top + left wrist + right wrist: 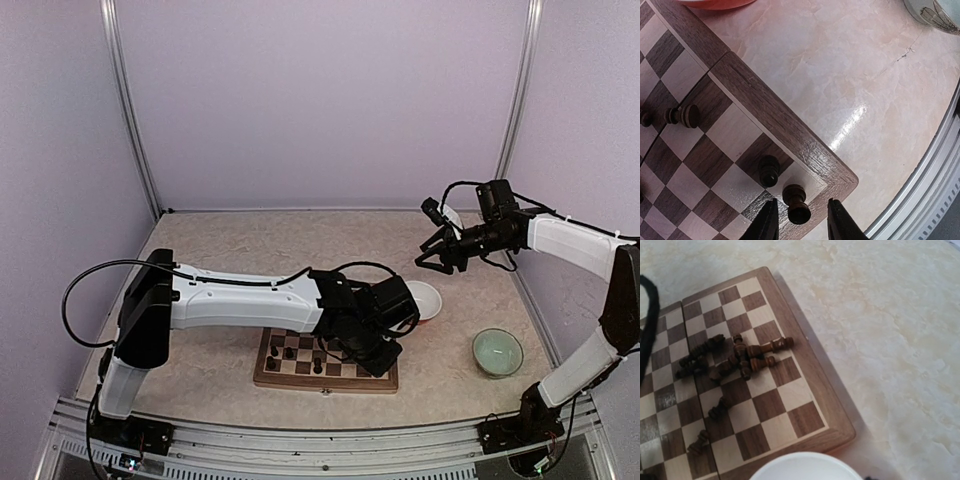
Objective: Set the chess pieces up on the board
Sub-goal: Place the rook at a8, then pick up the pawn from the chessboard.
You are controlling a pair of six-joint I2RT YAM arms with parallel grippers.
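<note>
The board (322,386) lies near the table's front edge, under my left arm. In the left wrist view, two dark chess pieces stand upright in the board's (765,111) corner: one (768,170) a square in, the other (796,203) on the corner square. My left gripper (802,212) straddles the corner piece, open, with a gap on each side. Another piece (684,115) lies on its side further in. The right wrist view shows a heap of pieces (735,358) lying on the board (811,367). My right gripper (432,260) hangs open and empty above the table, back right.
A white bowl (424,298) with an orange underside sits just beyond the board's far right corner. A pale green bowl (497,352) stands to the right of the board. The metal rail (940,165) of the table's near edge runs close to the board corner.
</note>
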